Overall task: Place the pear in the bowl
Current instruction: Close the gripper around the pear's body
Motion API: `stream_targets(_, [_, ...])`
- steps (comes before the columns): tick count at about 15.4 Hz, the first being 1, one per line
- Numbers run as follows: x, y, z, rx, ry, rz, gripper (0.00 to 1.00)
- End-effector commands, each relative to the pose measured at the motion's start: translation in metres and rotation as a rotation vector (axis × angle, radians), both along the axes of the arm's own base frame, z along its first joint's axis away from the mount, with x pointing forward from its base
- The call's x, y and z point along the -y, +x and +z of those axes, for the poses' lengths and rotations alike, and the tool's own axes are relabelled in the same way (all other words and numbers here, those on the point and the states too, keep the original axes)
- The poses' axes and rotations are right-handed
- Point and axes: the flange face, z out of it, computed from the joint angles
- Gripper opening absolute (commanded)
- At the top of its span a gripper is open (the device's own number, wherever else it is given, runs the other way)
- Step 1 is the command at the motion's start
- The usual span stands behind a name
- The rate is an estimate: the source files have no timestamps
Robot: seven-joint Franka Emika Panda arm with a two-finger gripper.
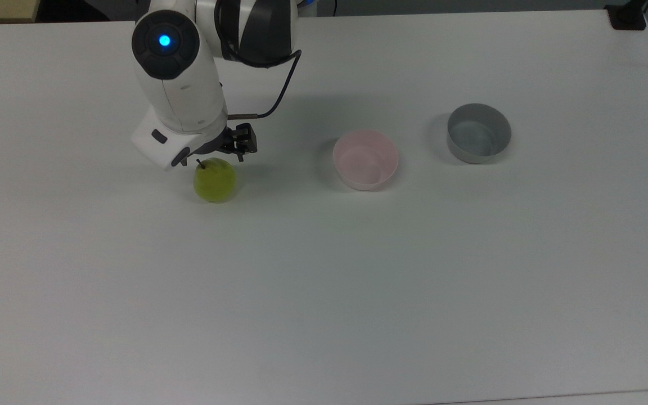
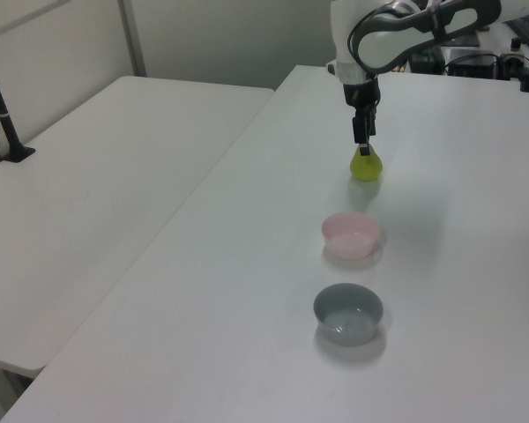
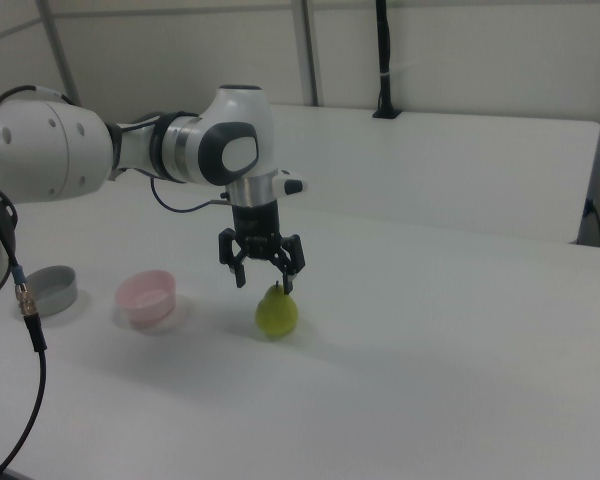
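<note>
the pincer [image 3: 263,281] hung just above the pear [image 3: 277,313], its two black fingers [image 3: 289,283] spread apart and pointing down on either side of the fruit's stem, gripping nothing. in the left view the pincer [image 2: 362,145] sat right over the top of the pear [image 2: 365,166]. in the top view the pincer [image 1: 218,156] showed at the upper edge of the pear [image 1: 215,180], mostly under the white wrist, which carried a lit blue dot. no brand, label or writing could be read on the arm.

the pear stood upright on the white worktop [image 1: 324,281], stem up. the bowl [image 1: 365,160], pale pink, stood well apart from the pear toward the top view's right, with nothing in it. a grey bowl [image 1: 478,133] stood farther from the pear on that same side, beyond the pink one. in the right view the bowl [image 3: 147,297] lay to the pear's left, and the grey bowl [image 3: 51,288] farther left.
</note>
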Motion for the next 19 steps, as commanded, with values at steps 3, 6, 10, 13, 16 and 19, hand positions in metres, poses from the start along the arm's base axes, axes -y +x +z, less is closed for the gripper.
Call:
stream_targets(3, [-0.003, 0.000, -0.023, -0.023, -0.029, 0.041, 1.00])
stream_targets(6, [-0.001, 0.000, -0.032, -0.038, -0.058, 0.057, 1.00])
stream_targets(10, [0.001, 0.000, -0.035, -0.045, -0.073, 0.073, 0.96])
stream_targets(13, [0.003, 0.003, -0.044, -0.043, -0.097, 0.092, 0.84])
stream_targets(16, [0.002, 0.005, -0.049, -0.041, -0.103, 0.115, 0.58])
stream_targets(19, [0.005, 0.003, -0.048, -0.057, -0.095, 0.168, 0.33])
